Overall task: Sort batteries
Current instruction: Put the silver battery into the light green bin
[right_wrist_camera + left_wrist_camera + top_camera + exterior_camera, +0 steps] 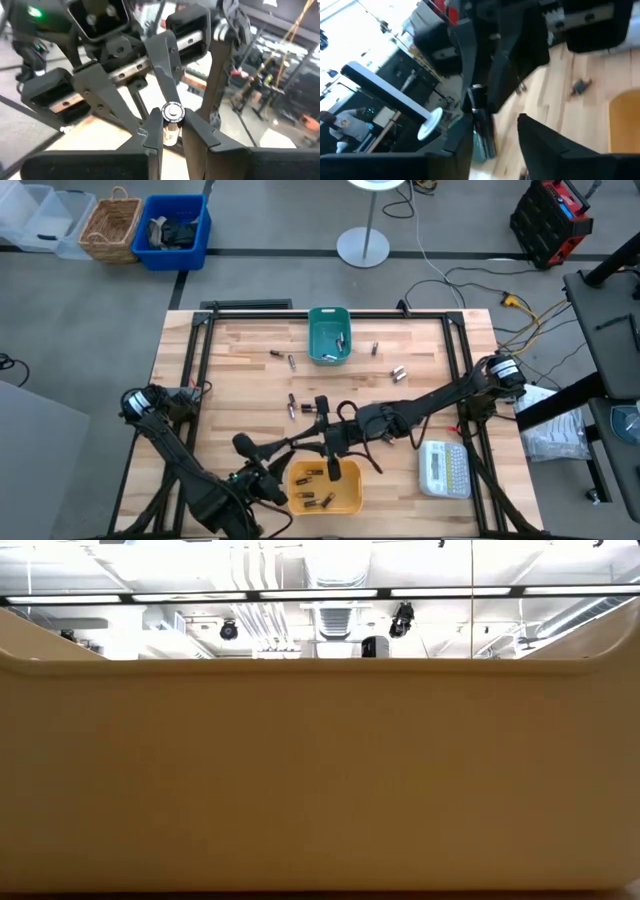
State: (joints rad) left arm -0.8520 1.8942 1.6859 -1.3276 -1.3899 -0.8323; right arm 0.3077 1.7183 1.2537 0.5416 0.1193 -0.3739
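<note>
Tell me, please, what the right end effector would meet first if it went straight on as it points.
The right end effector, gripping a battery, would probably meet the left end effector facing it; depth unclear.

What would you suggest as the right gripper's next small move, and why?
Probably open the fingers and let go. The right gripper is shut on a battery, and in the high view it hangs over the yellow bin, where other cells already lie. The left gripper waits nearby.

A white label maker (445,468) lies on the wooden desk (240,380), just right of a yellow bin (352,498); a teal bin (315,330) sits well beyond it.
</note>
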